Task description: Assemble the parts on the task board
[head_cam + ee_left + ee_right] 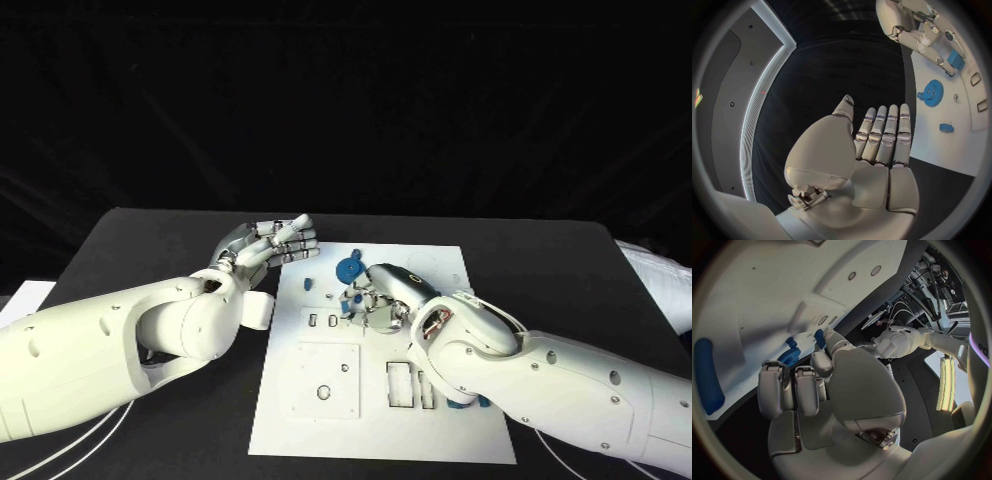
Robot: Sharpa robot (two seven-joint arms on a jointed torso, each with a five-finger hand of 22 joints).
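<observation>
Head view shows the right hand (387, 292) curled down over the task board (433, 420) by a blue gear (348, 269); whether it holds anything, I cannot tell. Left hand (274, 240) hovers open, empty. Lower slowly, keeping the fingers square to the slot.

Head camera looks steeply down from above on the white task board (378, 400) mid-frame; each wrist fisheye sits close behind its own palm, both sharing that board with it.
</observation>
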